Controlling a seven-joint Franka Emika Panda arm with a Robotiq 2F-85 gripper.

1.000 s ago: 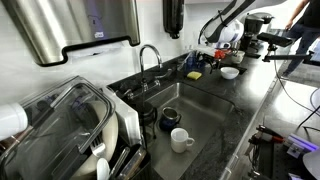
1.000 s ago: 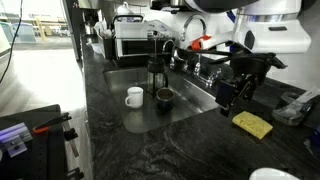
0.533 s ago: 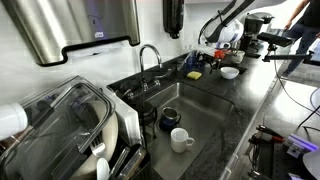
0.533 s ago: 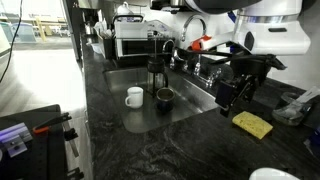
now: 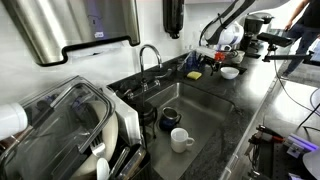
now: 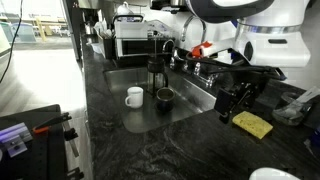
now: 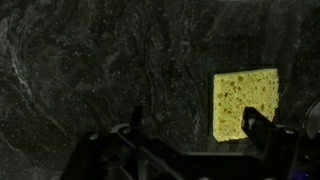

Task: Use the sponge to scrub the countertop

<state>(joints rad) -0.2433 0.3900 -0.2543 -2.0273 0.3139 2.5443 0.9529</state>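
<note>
- The sponge (image 6: pixel 252 124) is shown lying flat on the countertop (image 6: pixel 175 150), near the rim of the sink (image 6: pixel 165 115) and well apart from the white cup (image 6: pixel 134 96); in the wrist view the sponge (image 7: pixel 245 102) is seen right of centre on the dark stone (image 7: pixel 80 60)
- The gripper (image 6: pixel 238 103) is held just above the sponge on its sink side, with the jaws spread wide and nothing grasped; in the wrist view the gripper (image 7: pixel 197 135) is off-centre, so that one fingertip (image 7: pixel 258 130) overlaps the sponge's lower edge
- Against the pictures of a second and half a second ago, the gripper is seen lower and nearer the sponge, while the sponge is unmoved
- The approach is judged under way; no grasp is made and no scrubbing begun; a sideways correction is judged necessary before closing
</note>
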